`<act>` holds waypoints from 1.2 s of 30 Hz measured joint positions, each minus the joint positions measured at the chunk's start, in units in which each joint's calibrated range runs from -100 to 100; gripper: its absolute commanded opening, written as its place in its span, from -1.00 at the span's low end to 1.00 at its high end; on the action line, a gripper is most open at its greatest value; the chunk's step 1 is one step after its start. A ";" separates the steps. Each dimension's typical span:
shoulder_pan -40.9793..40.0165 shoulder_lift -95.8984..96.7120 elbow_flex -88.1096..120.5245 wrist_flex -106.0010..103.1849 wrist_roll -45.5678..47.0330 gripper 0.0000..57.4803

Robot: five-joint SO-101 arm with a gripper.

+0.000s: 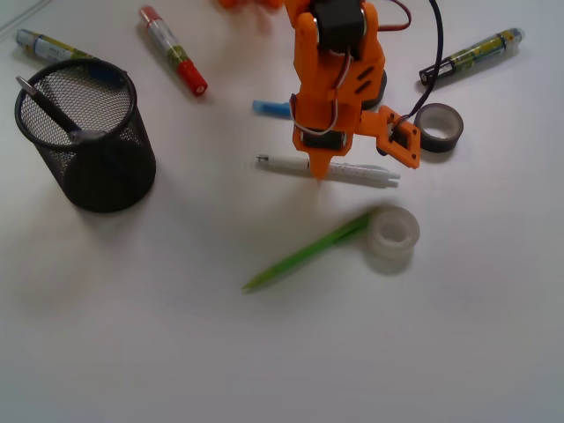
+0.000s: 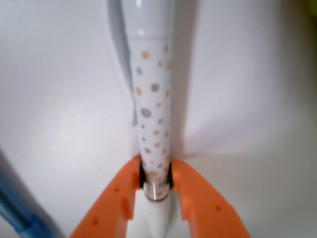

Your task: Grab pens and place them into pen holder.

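Note:
My orange gripper (image 1: 317,169) points down at the table, its jaws shut on a white pen with orange and grey dots (image 1: 352,171) that lies flat. In the wrist view the fingertips (image 2: 178,171) press both sides of the pen's barrel (image 2: 153,104), with the gripper (image 2: 156,174) around it. The black mesh pen holder (image 1: 123,176) stands at the left with a grey pen (image 1: 46,107) inside. A green pen (image 1: 304,256), a red marker (image 1: 173,49), two yellow-green markers (image 1: 48,46) (image 1: 476,53) and a blue pen (image 1: 271,108), half hidden by the arm, lie around.
A clear tape roll (image 1: 392,236) sits on the green pen's right end. A dark tape roll (image 1: 439,126) lies right of the gripper, next to a black cable (image 1: 438,44). The blue pen also shows at the wrist view's bottom left (image 2: 20,213).

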 measured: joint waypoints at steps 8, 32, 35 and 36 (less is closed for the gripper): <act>5.55 -17.51 -4.40 -2.59 -2.98 -0.99; 29.30 -66.20 67.21 -81.56 -23.39 -0.99; 29.45 -66.64 76.01 -90.19 -24.71 -0.99; 29.82 -66.64 78.44 -92.53 -25.15 -0.98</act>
